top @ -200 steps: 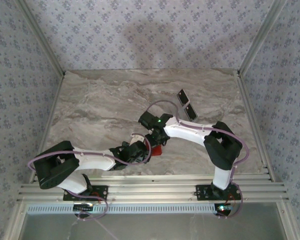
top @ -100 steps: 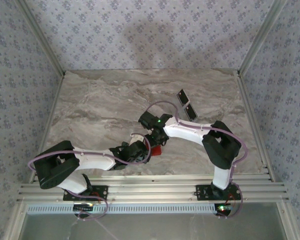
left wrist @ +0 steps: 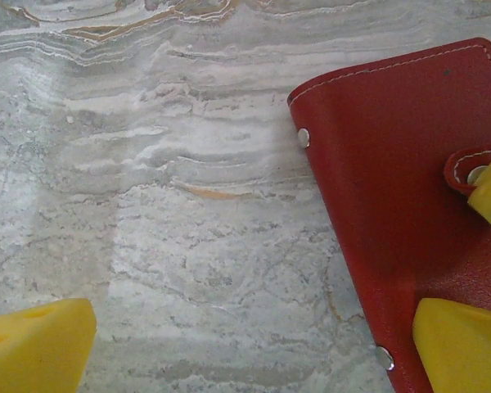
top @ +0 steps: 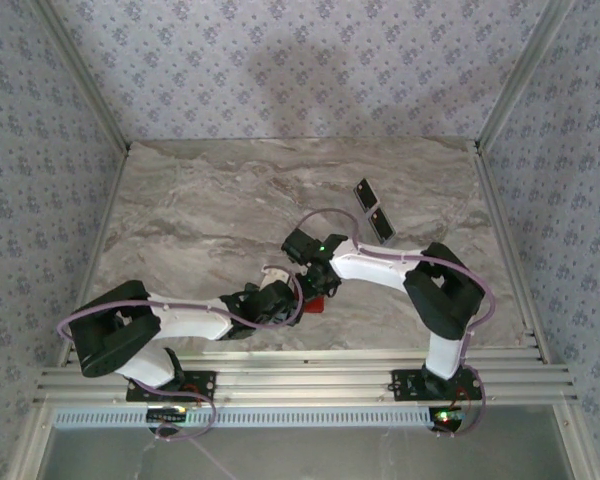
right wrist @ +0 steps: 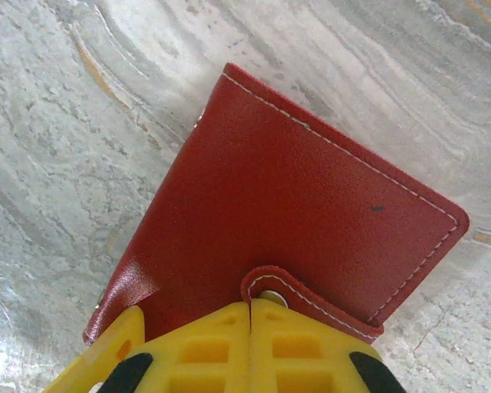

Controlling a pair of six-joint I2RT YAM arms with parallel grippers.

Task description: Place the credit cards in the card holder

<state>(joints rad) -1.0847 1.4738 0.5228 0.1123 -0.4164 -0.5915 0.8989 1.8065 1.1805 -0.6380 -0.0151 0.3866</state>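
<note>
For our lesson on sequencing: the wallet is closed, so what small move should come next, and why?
Probably lift the right claw slightly to peel the tab open: the wallet lies closed, that claw is shut at the tab, and the open left claw has a finger over the wallet's corner.

One red wallet [right wrist: 295, 221], two black cards [top: 382, 223] [top: 364, 190] lying side by side beyond the wallet toward the right, two robot arms [top: 190, 320] [top: 380, 265] meeting at the wallet, one marble table [top: 200, 210] under the wallet

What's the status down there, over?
Left gripper: jaws open, straddling an edge of the red wallet. Right gripper: jaws shut at the clasp tab. Wallet closed; two black cards beyond, untouched.
</note>
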